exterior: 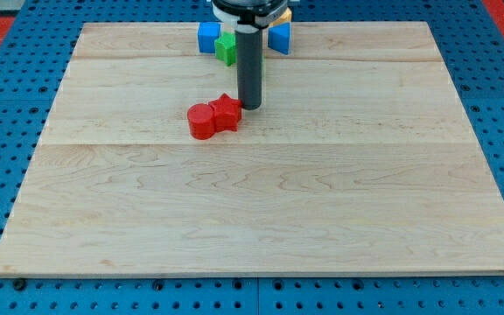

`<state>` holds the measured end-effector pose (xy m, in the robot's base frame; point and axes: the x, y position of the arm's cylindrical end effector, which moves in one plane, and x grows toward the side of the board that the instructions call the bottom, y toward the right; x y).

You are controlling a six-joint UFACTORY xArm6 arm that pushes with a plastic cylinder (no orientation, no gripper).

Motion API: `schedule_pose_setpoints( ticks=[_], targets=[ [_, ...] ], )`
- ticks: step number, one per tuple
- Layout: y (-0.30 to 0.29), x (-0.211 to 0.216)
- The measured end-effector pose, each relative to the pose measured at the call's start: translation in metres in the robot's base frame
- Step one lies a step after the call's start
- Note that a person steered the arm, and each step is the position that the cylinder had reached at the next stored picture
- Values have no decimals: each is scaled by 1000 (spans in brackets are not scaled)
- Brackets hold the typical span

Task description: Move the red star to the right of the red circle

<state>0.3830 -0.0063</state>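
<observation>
- Resting just beside the red star [227,112] on its right and slightly toward the view's top: my tip [250,107], a bare rod end with no fingers to open, close or clamp on anything.
- Sitting near the board's centre, a little toward the view's top: the red star, touching the red circle [202,121] on that circle's right side.
- Looks close to done already, judged from the layout: star on the circle's right, though pressed against it and a shade higher in the view.
- Best handled with restraint: any shove toward the view's left would drive the star into the circle and carry both along.
- Better to swing round above the star and nudge it gently toward the view's bottom, level with the circle.
- Close together at the wooden board's [392,219] top edge: blue block [208,38], green block [226,49], another blue block [279,37], partly hidden by the rod.
</observation>
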Motion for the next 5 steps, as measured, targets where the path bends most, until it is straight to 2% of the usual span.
schedule_pose_setpoints(
  ticks=[1, 5],
  targets=[
    [0, 11],
    [163, 14]
  ],
)
